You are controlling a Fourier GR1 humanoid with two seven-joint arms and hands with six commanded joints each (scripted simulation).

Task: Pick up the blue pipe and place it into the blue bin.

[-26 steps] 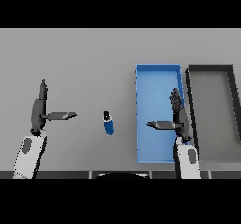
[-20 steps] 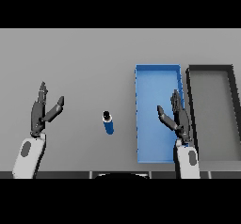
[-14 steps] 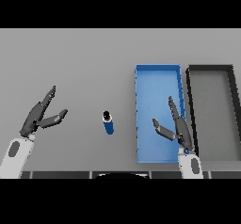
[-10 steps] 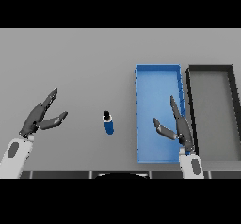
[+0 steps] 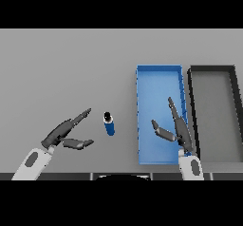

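A: where's the blue pipe [image 5: 109, 124]?
B: on the grey table [image 5: 66, 68], standing roughly upright with its dark cap toward the far side. it's just left of the blue bin [image 5: 159, 73], not touching it, nothing holding it
A: left hand [image 5: 64, 132]?
B: low on the left, near the pipe but apart from it. fingers straight and spread, pointing up-right toward the pipe, thumb stretched out below them. holds nothing
A: right hand [image 5: 176, 127]?
B: over the near half of the blue bin, close to its right wall. fingers extended toward the far side, thumb sticking out left. also empty
A: anything else on the table?
B: a dark grey bin [image 5: 213, 70] right of the blue one, side by side, walls nearly touching. can't see anything in either bin besides the right hand above the blue one
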